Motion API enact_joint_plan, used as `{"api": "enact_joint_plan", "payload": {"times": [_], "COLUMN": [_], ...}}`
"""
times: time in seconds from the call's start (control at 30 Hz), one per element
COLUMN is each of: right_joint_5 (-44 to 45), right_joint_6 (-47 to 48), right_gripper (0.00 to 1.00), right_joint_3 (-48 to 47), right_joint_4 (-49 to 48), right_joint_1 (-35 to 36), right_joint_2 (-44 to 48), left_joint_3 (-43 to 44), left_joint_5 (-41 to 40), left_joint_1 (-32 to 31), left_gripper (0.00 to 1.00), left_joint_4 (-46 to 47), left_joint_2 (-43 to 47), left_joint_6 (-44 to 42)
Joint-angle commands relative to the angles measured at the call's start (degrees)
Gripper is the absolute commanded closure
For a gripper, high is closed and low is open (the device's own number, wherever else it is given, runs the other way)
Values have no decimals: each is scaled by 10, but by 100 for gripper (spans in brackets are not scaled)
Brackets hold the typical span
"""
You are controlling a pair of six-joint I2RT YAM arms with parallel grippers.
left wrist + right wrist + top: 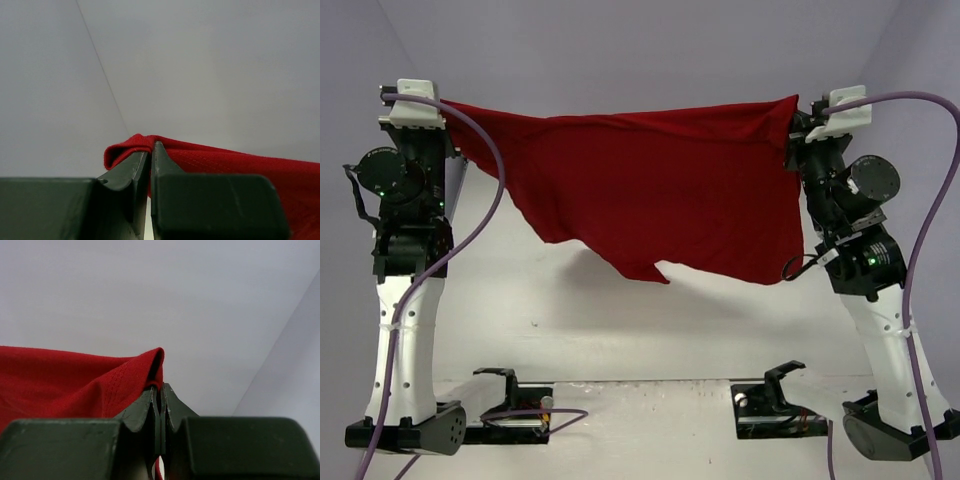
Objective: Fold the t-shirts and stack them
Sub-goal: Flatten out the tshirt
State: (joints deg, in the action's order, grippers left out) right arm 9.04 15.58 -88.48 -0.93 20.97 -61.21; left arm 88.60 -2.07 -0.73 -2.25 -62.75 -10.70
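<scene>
The dark red t-shirt [660, 185] hangs spread in the air between both raised arms, its lower edge loose above the table. My left gripper [442, 103] is shut on the shirt's upper left corner; in the left wrist view the gripper [151, 147] pinches a folded red hem [125, 147]. My right gripper [792, 105] is shut on the upper right corner; in the right wrist view the gripper [161, 389] clamps the cloth edge [100, 382].
The white table [650, 320] lies below the hanging shirt. Two black arm bases sit near the front edge. Purple cables [485, 200] loop off each arm. Plain grey walls lie behind.
</scene>
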Motion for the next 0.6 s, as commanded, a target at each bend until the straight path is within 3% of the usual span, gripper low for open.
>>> {"api": "enact_joint_plan", "payload": {"times": [0.0, 0.1, 0.27, 0.47, 0.57], "right_joint_5": [11, -5, -31, -52, -50], "right_joint_6": [16, -11, -58, -86, -89], "right_gripper": [100, 100, 100, 100, 100], "right_joint_3": [53, 48, -13, -235, -343], "right_joint_4": [-134, -172, -275, -280, -280], "right_joint_1": [-28, -50, -87, -107, -108], "right_joint_2": [-26, -73, -227, -415, -496], "left_joint_3": [-3, 4, 104, 268, 408], "left_joint_5": [-12, 1, -13, 5, 15], "left_joint_1": [4, 4, 4, 4, 4], "left_gripper": [100, 100, 100, 100, 100], "left_joint_4": [51, 53, 74, 133, 133], "left_joint_2": [-33, -92, -244, -407, -496], "left_joint_6": [25, 50, 102, 132, 142]}}
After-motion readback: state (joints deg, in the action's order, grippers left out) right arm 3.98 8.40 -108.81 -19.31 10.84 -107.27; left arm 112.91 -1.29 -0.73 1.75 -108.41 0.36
